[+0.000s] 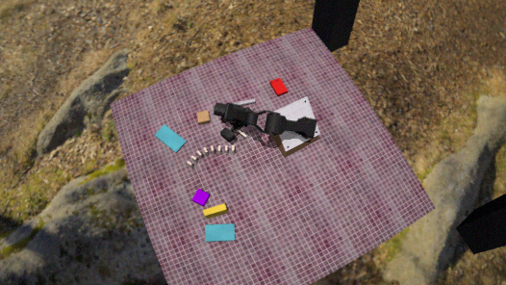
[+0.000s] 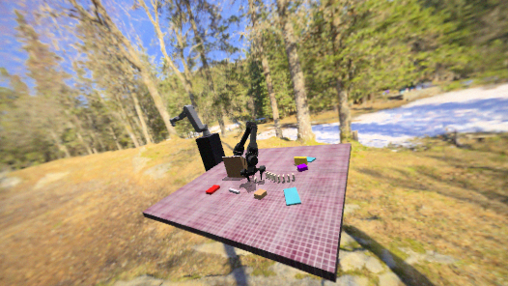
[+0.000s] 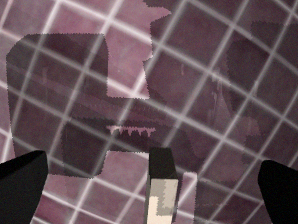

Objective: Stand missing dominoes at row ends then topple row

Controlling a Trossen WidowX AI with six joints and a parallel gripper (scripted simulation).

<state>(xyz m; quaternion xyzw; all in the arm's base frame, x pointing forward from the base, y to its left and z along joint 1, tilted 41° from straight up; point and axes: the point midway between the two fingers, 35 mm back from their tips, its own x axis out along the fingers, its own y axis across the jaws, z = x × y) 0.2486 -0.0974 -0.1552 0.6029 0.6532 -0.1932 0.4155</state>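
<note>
Domino [image 3: 163, 197] — between end effector [image 3: 157, 169] fingers

Tabletop [image 1: 308, 207] [image 2: 270, 219] [image 3: 115, 55]: one, square-cornered, thin slab; purplish-pink, patterned with a fine pale grid and soft lighter bands; edge dark.
Ground: dry grass, yellow-brown, with leaf litter and greener patches.
Rocks: large grey boulder [image 1: 87, 103], beside the tabletop in the top view; further grey rock masses at lower left and right, partly mossy.
Trees: numerous; bare pale trunks at left, green foliage at right, one stout trunk [image 2: 296, 72] near the middle.
Snow [image 2: 435, 116]: white expanse, blue-shadowed, right background.
Sky [image 2: 34, 24]: clear blue, seen between branches.
Light: bright daylight; long shadow on the grass at lower right.
</note>
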